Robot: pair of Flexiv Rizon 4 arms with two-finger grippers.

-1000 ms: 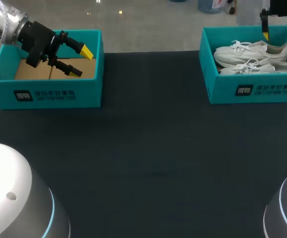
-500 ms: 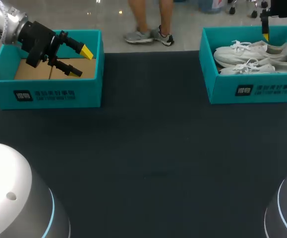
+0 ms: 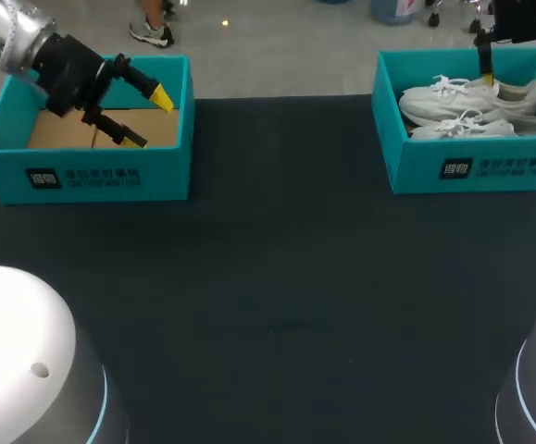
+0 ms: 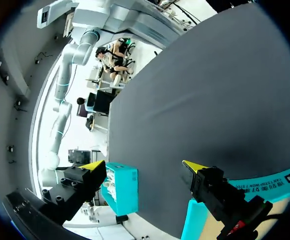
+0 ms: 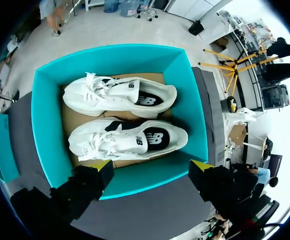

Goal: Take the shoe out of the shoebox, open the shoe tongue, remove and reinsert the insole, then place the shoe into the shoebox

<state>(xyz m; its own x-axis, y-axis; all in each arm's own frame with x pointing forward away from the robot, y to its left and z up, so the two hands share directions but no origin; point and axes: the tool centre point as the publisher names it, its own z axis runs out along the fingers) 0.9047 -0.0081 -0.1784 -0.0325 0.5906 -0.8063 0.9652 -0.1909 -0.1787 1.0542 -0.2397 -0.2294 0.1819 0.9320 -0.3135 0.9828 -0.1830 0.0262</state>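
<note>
Both white shoes (image 5: pixel 124 117) lie side by side in the teal shoebox (image 3: pixel 397 157) at the table's far right corner, fitting either a start or a finish, the right gripper (image 5: pixel 150 170) spread empty above, the left gripper (image 3: pixel 147 116) spread over the far-left box (image 3: pixel 92 176)

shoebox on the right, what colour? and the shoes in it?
The right shoebox is teal; the two shoes are white with dark insides. Right wrist view shows it best.

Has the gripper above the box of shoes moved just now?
Yes. The right gripper shifted slightly toward the left along the shoebox's far wall.
</note>
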